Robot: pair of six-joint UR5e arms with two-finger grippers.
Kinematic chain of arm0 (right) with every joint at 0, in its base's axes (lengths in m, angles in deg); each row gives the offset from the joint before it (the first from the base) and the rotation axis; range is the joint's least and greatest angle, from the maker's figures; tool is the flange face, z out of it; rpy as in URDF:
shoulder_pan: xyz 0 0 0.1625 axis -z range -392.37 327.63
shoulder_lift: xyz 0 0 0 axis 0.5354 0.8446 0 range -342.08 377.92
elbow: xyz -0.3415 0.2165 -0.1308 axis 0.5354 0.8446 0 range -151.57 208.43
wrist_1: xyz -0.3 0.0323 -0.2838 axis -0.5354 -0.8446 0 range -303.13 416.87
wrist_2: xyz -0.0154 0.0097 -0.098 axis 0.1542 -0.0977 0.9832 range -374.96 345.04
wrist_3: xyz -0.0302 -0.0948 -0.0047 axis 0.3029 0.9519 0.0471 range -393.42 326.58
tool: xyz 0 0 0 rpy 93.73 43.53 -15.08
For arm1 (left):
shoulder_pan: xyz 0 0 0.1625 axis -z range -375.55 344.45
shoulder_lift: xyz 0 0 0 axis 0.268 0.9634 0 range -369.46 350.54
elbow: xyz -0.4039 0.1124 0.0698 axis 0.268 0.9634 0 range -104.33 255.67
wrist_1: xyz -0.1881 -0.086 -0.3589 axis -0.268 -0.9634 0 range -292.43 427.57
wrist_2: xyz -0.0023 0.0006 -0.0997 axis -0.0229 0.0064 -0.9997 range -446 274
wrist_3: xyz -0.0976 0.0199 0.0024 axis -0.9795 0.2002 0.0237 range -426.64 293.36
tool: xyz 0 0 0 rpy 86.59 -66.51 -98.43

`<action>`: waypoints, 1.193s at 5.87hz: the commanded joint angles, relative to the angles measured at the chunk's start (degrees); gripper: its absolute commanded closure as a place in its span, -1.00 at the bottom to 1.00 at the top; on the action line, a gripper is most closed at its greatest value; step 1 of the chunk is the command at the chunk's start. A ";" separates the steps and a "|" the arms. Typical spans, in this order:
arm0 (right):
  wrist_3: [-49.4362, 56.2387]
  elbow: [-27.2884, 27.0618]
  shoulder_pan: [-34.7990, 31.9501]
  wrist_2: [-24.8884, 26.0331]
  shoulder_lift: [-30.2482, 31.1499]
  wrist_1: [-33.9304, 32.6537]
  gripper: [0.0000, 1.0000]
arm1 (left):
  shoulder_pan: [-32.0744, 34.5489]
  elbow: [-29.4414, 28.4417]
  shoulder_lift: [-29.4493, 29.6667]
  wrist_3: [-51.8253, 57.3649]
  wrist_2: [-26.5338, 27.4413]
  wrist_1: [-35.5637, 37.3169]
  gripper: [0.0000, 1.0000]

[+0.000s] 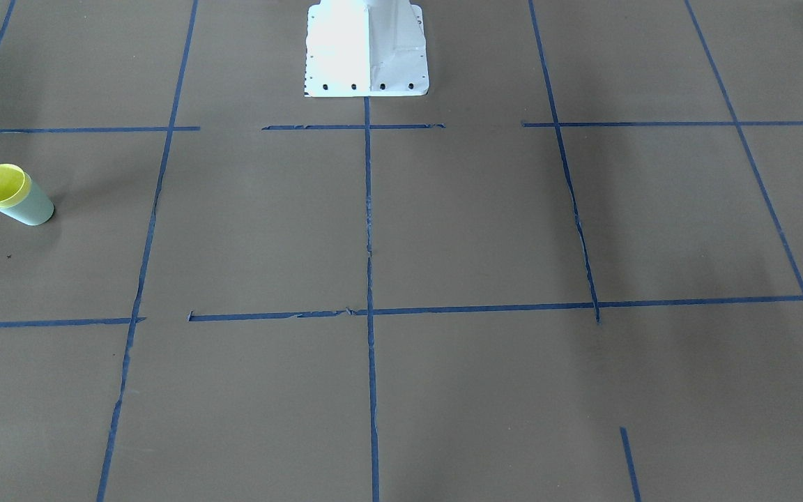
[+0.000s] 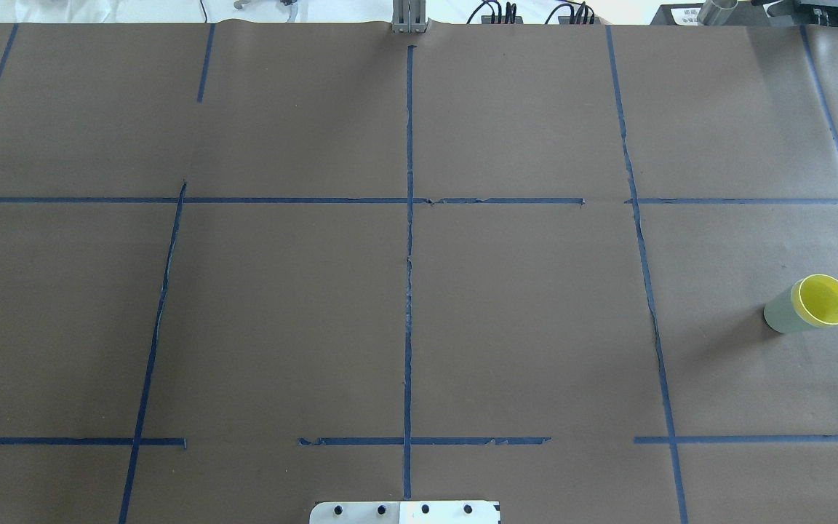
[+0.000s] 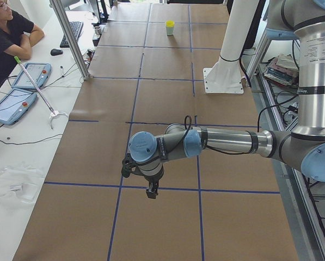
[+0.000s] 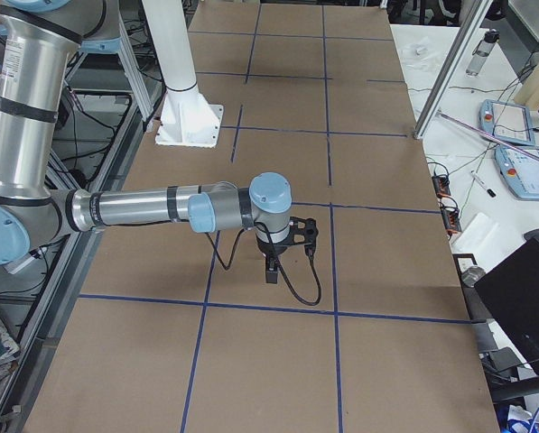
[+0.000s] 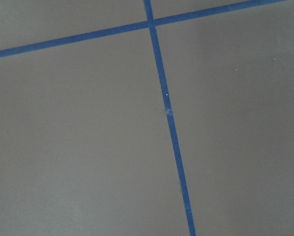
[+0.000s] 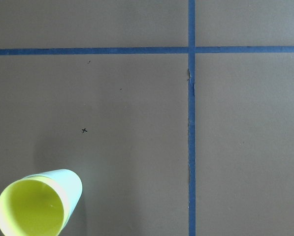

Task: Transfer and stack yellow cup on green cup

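Observation:
The yellow cup (image 1: 1, 185) sits nested inside the green cup (image 1: 33, 206), standing upright on the brown table. Only the yellow rim and inside show. In the overhead view the pair stands at the far right, yellow cup (image 2: 823, 300) in green cup (image 2: 779, 314). The right wrist view shows the yellow cup (image 6: 31, 211) at its bottom left, below the camera. The pair is tiny and far in the exterior left view (image 3: 170, 26). My left gripper (image 3: 150, 194) and right gripper (image 4: 271, 273) show only in the side views, pointing down above the table. I cannot tell whether they are open or shut.
Blue tape lines (image 2: 409, 255) divide the brown table into a grid. The white robot base (image 1: 366, 49) stands at the robot's edge. An operator (image 3: 4, 32) sits beside a side table with tablets (image 3: 12, 106). A metal post (image 3: 72, 38) stands there.

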 commanded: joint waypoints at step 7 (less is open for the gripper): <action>4.68 2.90 0.05 0.40 -2.30 -0.26 -1.00 | -1.86 5.42 -4.72 -8.27 0.35 -0.48 -1.00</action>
